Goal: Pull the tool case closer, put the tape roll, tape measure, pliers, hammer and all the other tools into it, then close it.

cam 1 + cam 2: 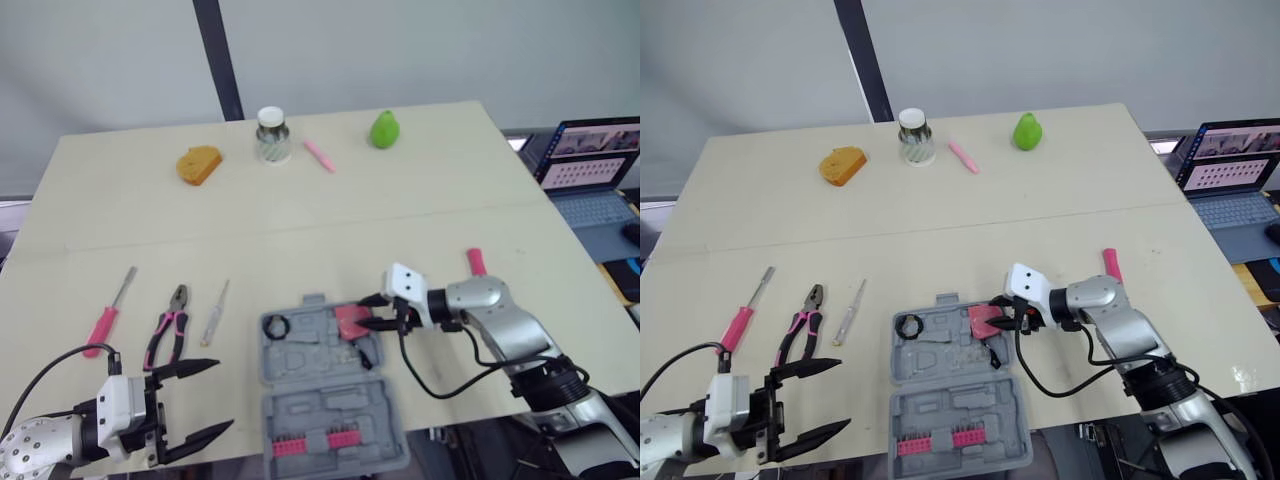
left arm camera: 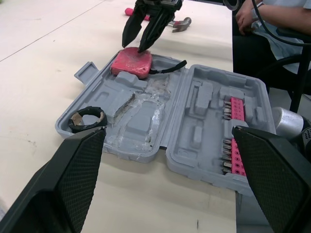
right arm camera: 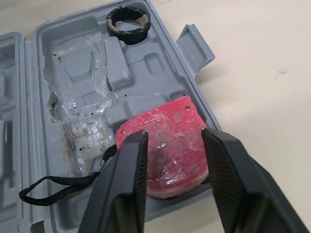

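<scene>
Seating the tape measure [image 3: 165,121] in the case [image 3: 73,63], directly beneath the right hand [image 3: 174,136], whose fingers [image 3: 126,184] stand parted astride it; press it flat, tuck the strap [image 3: 53,187] inside, then lift straight away

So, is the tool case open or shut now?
Open: the tool case lies spread flat, both halves facing up, with the tape roll and tape measure visible inside.
</scene>
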